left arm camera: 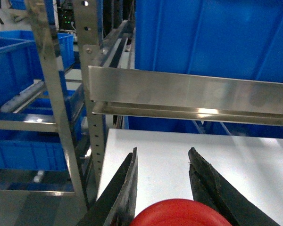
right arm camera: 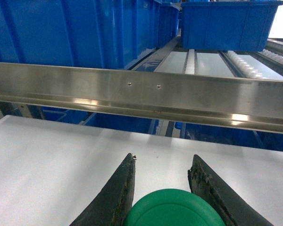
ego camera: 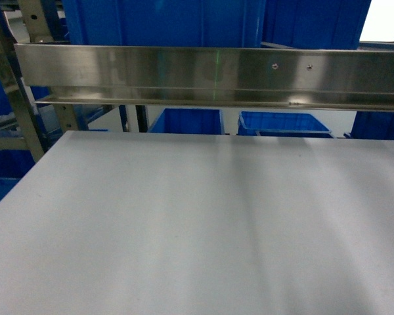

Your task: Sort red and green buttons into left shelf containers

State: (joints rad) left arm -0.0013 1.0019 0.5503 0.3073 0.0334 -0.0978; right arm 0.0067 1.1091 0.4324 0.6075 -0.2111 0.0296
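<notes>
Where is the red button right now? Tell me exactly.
The red button sits at the bottom of the left wrist view, between the left gripper fingers, above the white table. The head view does not show it.

- My left gripper (left arm camera: 162, 157) pointed forward over the white surface; its two black jaws stood spread in a V; a red cap sat low between them, though I could not see whether they pinched it
- My right gripper (right arm camera: 162, 160) matched that pose; a green cap lay between its jaws
- Neither arm showed in my head view
</notes>
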